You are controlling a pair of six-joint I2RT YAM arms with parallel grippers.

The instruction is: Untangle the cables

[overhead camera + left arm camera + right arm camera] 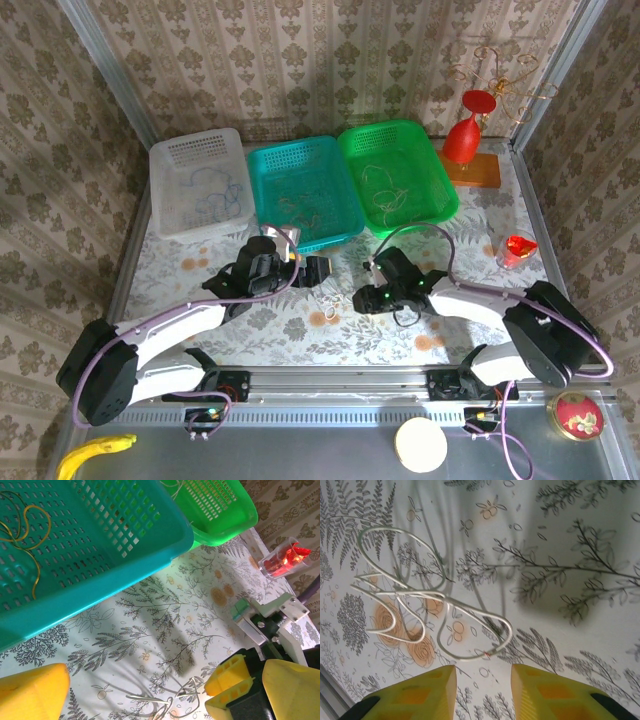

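Three perforated plastic baskets stand in a row at the far side of the fern-printed tablecloth (300, 335): a white basket (165, 150) with thread-thin bluish-purple wires (215, 190) inside, a teal basket (262, 155) holding brown-yellow wires (22, 527), and a green basket (445, 195) with pale cream wires (385, 190) on its floor. Down on the cloth, nearer the arms and outside every basket, a loose knot of pale cream wire loops (430, 610) lies flat between the two grippers. Over it comes the right gripper (482, 675), its yellow fingers (420, 692) parted, bare cloth showing in the gap and nothing pinched; the knot's nearest loop sits just ahead of the tips, not between them. Across from it, the left gripper (142, 680) hovers high beside the teal basket's near wall, jaws spread wide and empty, with a few strands of the knot showing on the cloth between its tips in the left wrist view.
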